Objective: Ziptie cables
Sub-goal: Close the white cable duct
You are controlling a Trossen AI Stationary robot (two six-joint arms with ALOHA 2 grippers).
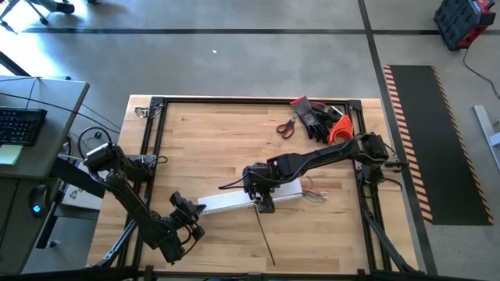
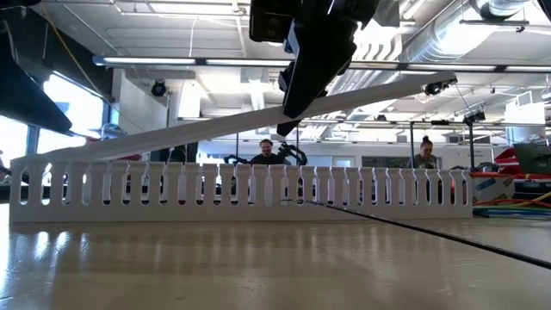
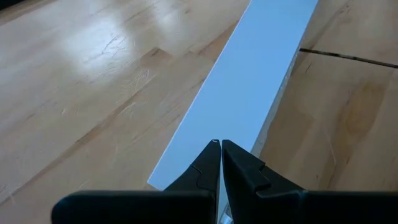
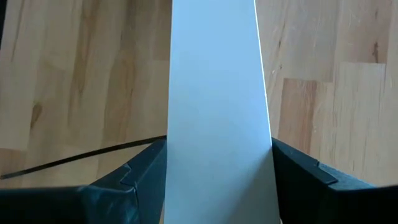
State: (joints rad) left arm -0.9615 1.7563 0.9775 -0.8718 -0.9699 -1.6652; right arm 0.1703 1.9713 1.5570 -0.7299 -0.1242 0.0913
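The white comb-toothed duct (image 2: 241, 194) lies along the middle of the table. Its flat white lid (image 2: 172, 136) slants over it: the left end is low on the duct and the right end is raised. My right gripper (image 4: 217, 180) is shut on the lid near mid-length. My left gripper (image 3: 221, 144) is shut, with its tips over the lid's left end (image 3: 205, 134). The cables (image 1: 314, 195), thin loose wires, lie on the table at the duct's right end. A thin black strip (image 1: 266, 238) runs from the duct toward the near edge. My right gripper pinches the lid's two long edges (image 4: 171, 155) between its two fingers (image 4: 134, 180), and the lid fills the gap. The fingers come steeply from above and lie across the lid. The lid is tilted, its right end clear of the duct. My left gripper's shut tips lie over the lid's left end; whether they touch it I cannot tell.
Red-handled scissors (image 1: 286, 126), black gloves (image 1: 316, 117) and an orange tool (image 1: 340, 129) lie at the far right corner inside the black table frame (image 1: 156, 105). In the low view, two people (image 2: 267, 153) sit in the room behind. Bare wood stretches left and in front of the duct.
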